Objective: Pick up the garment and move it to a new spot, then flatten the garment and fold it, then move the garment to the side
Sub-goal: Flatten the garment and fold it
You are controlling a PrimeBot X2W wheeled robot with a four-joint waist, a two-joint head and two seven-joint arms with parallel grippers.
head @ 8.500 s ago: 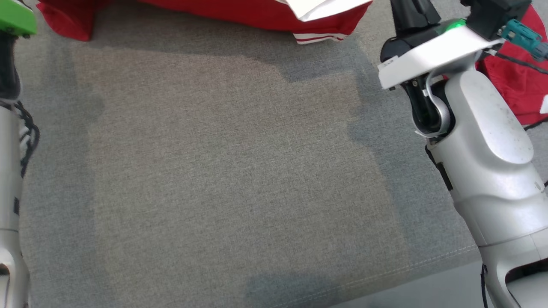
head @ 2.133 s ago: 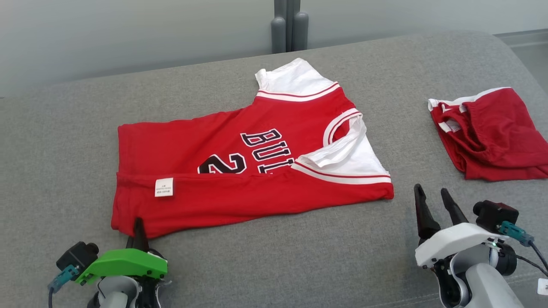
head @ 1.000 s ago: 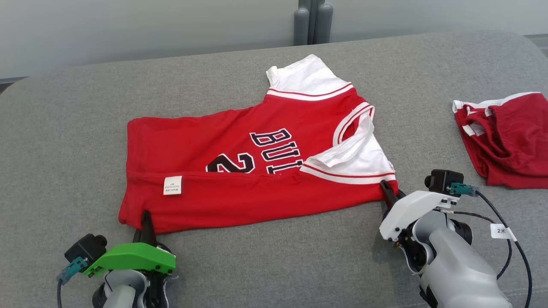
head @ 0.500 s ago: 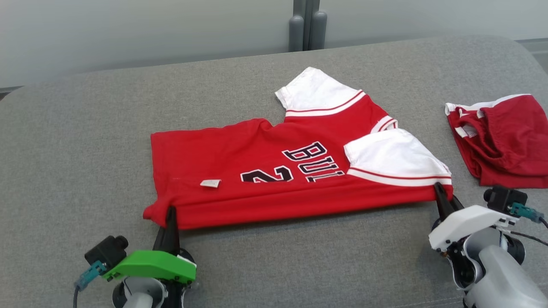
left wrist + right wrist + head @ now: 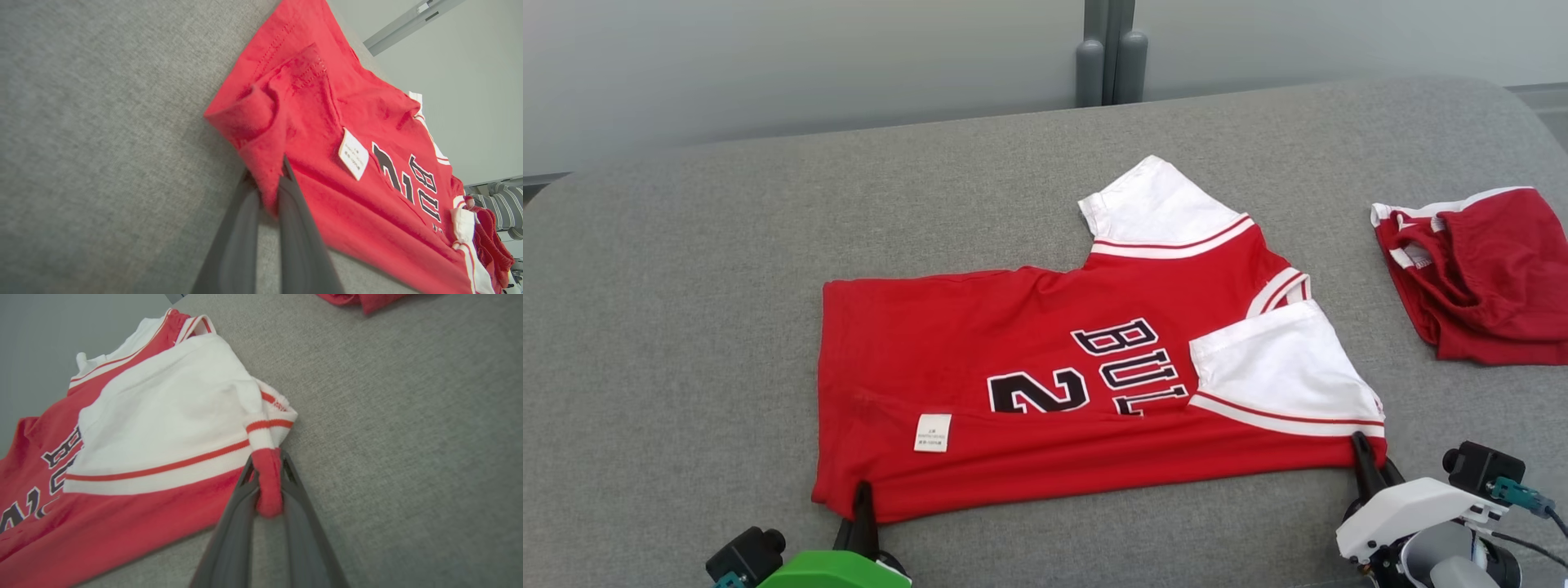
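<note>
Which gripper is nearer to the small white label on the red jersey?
Left. The left gripper pinches the jersey at its hem corner, close to the label. The right gripper pinches the opposite corner, by the white sleeve, far across the jersey.

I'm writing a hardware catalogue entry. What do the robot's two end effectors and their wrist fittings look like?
The left end effector has long, tapering dark grey fingers and a bright green cover. The right end effector has the same fingers and a white cover. Each carries a small black camera with a teal connector; a black cable leaves the right one.
</note>
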